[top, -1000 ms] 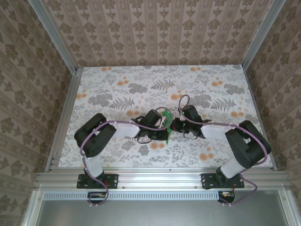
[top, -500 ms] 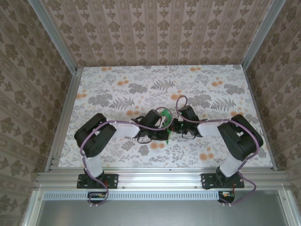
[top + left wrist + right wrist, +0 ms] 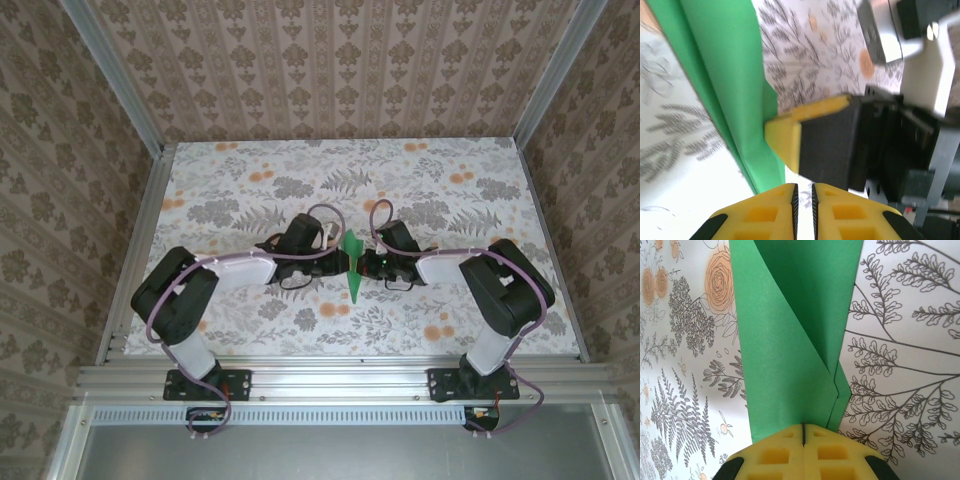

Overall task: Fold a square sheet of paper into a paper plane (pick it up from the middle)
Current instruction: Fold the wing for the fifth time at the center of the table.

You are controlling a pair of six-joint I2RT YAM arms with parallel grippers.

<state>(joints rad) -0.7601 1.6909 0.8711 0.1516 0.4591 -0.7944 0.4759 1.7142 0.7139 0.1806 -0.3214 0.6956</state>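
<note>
From above, my two arms reach in from the near edge and meet over the middle of the floral-printed worktop [image 3: 250,170]. Between them is the bright green paper plane [image 3: 352,272], a slim creased dart with its tip toward 6 o'clock and its wider end toward 12. My left hand [image 3: 338,266] is at its 9 o'clock side and my right hand [image 3: 366,266] at its 3 o'clock side. Beyond the worktop's far edge stand the brown patterned walls [image 3: 330,60].

In my right wrist view, my right hand [image 3: 803,432] sits at 6 o'clock with its yellow pads pressed together, clamped on the near end of the bright green paper plane [image 3: 790,340]. The folded layers run away toward 12 o'clock, over the fern and orange-flower print.

In my left wrist view, my left hand [image 3: 803,195] is at 6 o'clock, its pads a narrow slit apart with nothing between them. Just past them the bright green paper plane [image 3: 725,65] slants up toward 11 o'clock, and one yellow finger [image 3: 785,137] of my right hand presses against its side. I cannot tell whether the plane touches the worktop.
</note>
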